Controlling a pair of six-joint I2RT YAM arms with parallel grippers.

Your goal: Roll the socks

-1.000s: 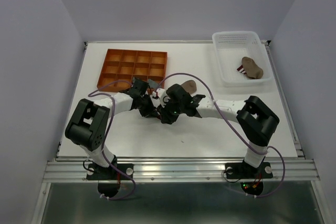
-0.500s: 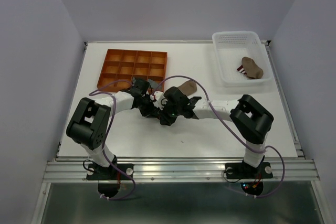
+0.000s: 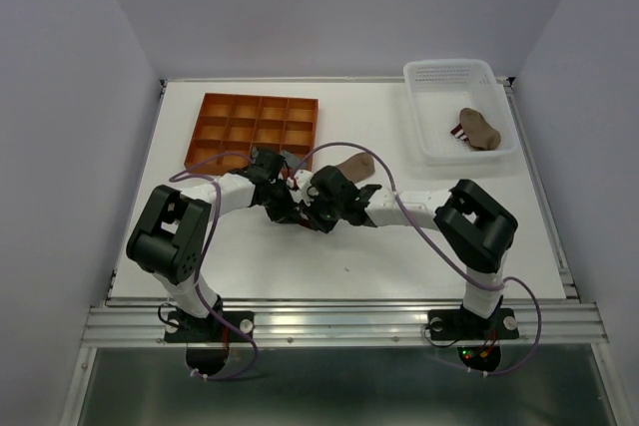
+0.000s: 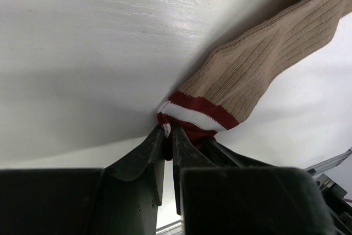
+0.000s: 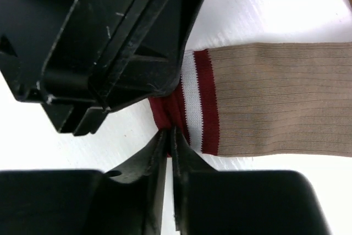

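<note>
I see two grippers meeting at the middle of the table (image 3: 200, 246). The left gripper (image 4: 169, 130) is narrow and pinches the red-white cuff of one tan sock (image 4: 247, 75). The right gripper (image 5: 169, 130) nips the same cuff from the other side. The sock lies flat beyond them. Farther away stand one orange tray (image 3: 260, 98) at the left and one white basket (image 3: 411, 97) at the right, with a second sock (image 3: 479, 129) bundled inside.

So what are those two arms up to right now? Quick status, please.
Left gripper and right gripper both shut on striped cuff of tan sock. Sock not yet rolled. Nothing blocking; another sock sits in white basket.
</note>
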